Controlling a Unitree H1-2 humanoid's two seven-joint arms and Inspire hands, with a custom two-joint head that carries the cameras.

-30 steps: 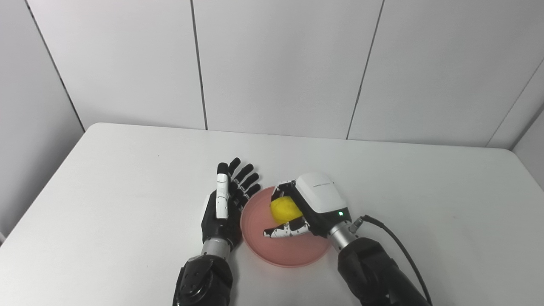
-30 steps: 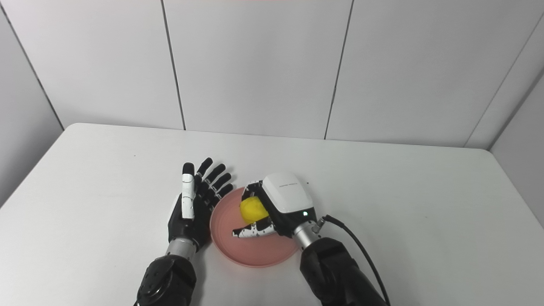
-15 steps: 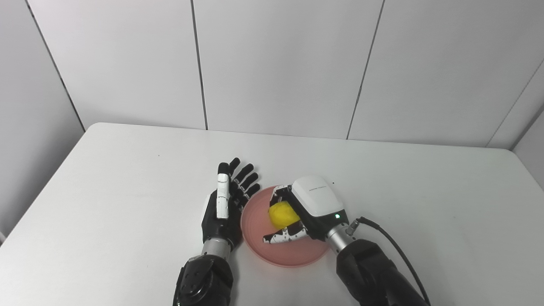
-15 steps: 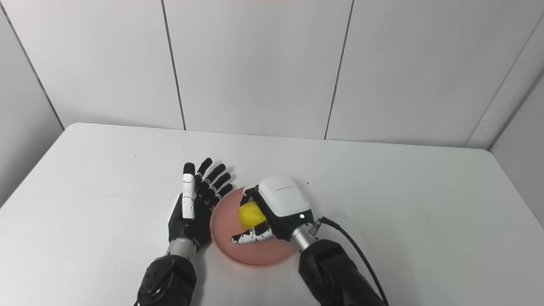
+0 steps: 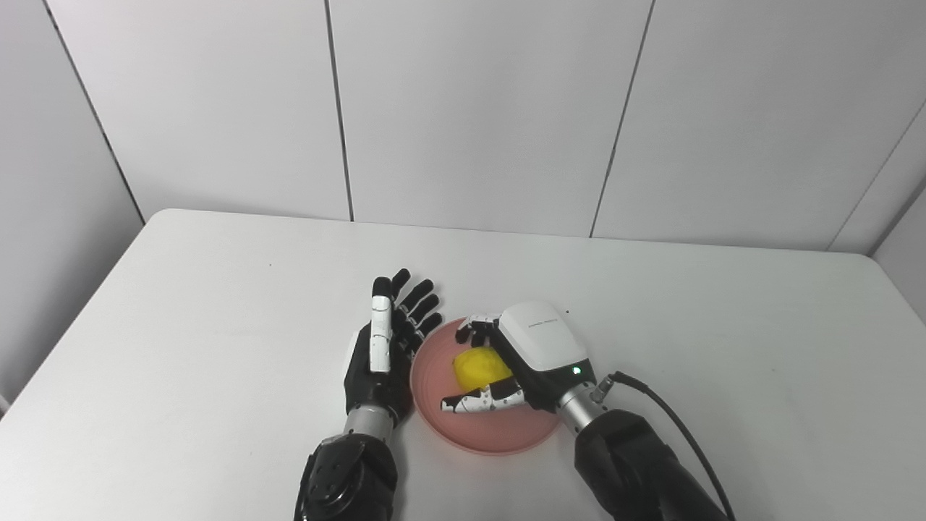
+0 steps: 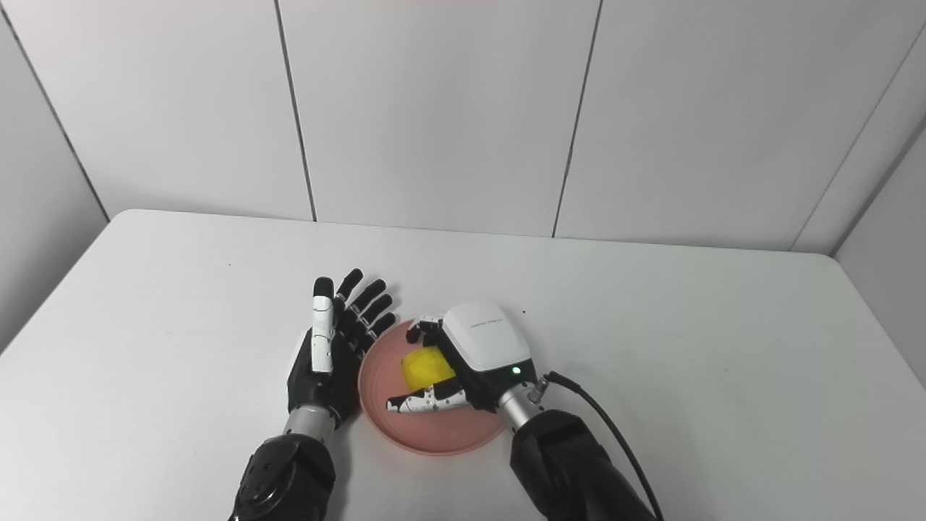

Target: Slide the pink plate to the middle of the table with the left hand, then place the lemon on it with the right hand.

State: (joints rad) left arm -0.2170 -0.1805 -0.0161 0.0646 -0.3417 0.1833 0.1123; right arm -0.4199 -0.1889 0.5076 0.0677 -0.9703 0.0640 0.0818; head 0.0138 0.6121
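The pink plate (image 5: 492, 434) lies near the middle of the white table (image 5: 217, 325). The yellow lemon (image 5: 479, 367) sits on the plate's far half. My right hand (image 5: 539, 347) hovers low over the plate, its fingers (image 5: 477, 324) spread beyond the lemon and its thumb (image 5: 481, 401) on the near side, with small gaps to the fruit. My left hand (image 5: 380, 347) stands on its edge at the plate's left rim, fingers straight and apart, holding nothing.
A black cable (image 5: 673, 412) runs from my right wrist along the forearm. The table's back edge meets a grey panelled wall (image 5: 470, 108). Bare table top stretches to the left and right of the hands.
My right hand has come down and a little towards me over the plate, and its fingers and thumb have spread away from the lemon. The left hand has stayed put.
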